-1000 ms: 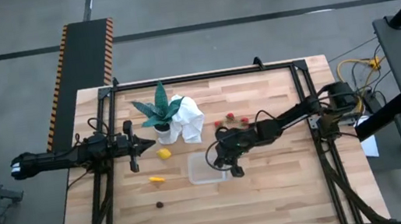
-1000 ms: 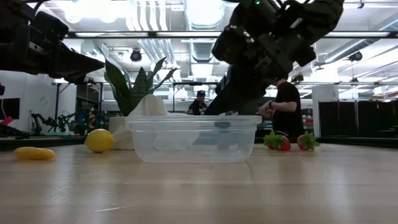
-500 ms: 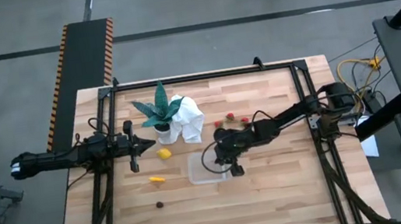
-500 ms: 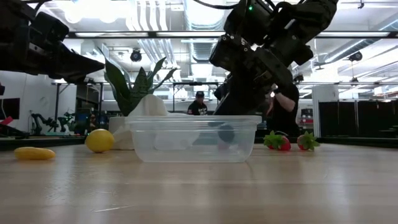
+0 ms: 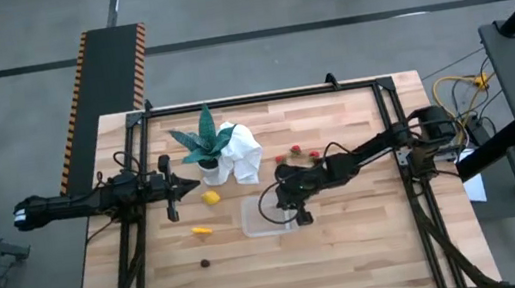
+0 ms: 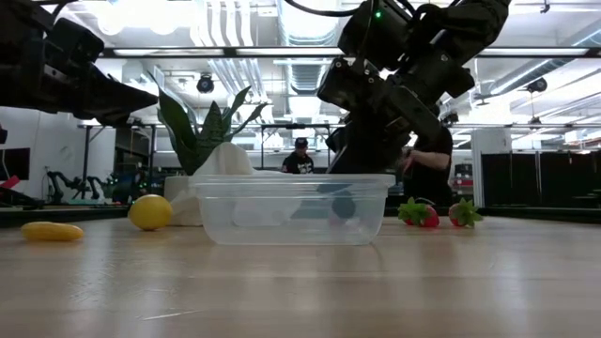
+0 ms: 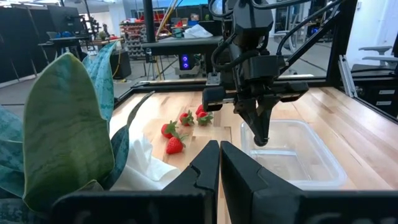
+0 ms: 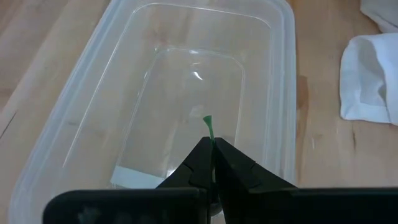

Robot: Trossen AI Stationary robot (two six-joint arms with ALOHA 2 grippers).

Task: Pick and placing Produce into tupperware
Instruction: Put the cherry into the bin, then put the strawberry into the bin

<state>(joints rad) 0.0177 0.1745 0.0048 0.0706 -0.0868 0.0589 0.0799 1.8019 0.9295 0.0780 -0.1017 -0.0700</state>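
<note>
The clear, glossy plastic tupperware [image 5: 265, 217] with rounded corners sits on the pale planked wooden table [image 5: 353, 252], near the middle. The right gripper [image 8: 210, 138] hangs inside its rim, dark fingers clenched on a thin green stem (the fruit below them is hidden in the right wrist view). The low view shows only a dark round blur through the container wall there. The left gripper [image 7: 219, 149] is clenched on nothing, hovering beside the green spiky potted plant [image 5: 205, 143] and the crumpled white cloth [image 5: 244, 153]. A round yellow lemon [image 5: 210, 198], an elongated yellow-orange piece [image 5: 201, 231] and a tiny dark round piece [image 5: 205, 263] lie apart on the wood. Four red strawberries [image 7: 175, 144] show in the left wrist view; the low view shows two.
</note>
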